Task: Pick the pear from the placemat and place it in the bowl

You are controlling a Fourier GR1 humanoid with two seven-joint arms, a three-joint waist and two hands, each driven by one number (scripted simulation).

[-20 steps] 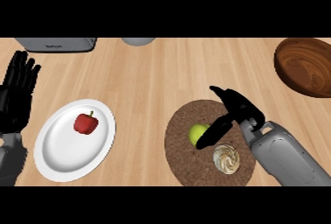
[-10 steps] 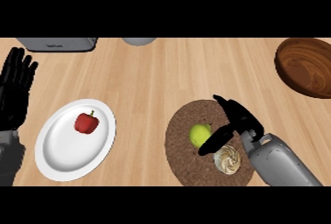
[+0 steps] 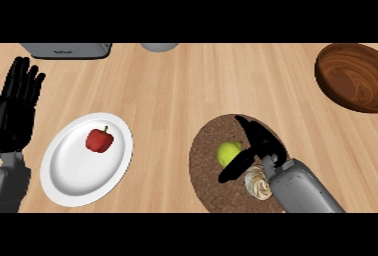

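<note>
Right hand [image 3: 258, 145]: it has drawn back toward the robot and now sits low over the placemat [image 3: 207, 155], fingers spread, thumb reaching under the pear.
Pear [image 3: 229, 152]: on the placemat, touching the hand's left side, not yet gripped.
Meaning: judged a closing-in for the grasp.
Bowl [image 3: 354, 75]: well beyond the hand, to its right.
Left hand [image 3: 18, 105]: resting open at the left edge.

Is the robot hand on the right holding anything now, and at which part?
Nothing is held yet. The right robot hand lies open beside the pear on the placemat, thumb below the pear, not closed around it.
</note>
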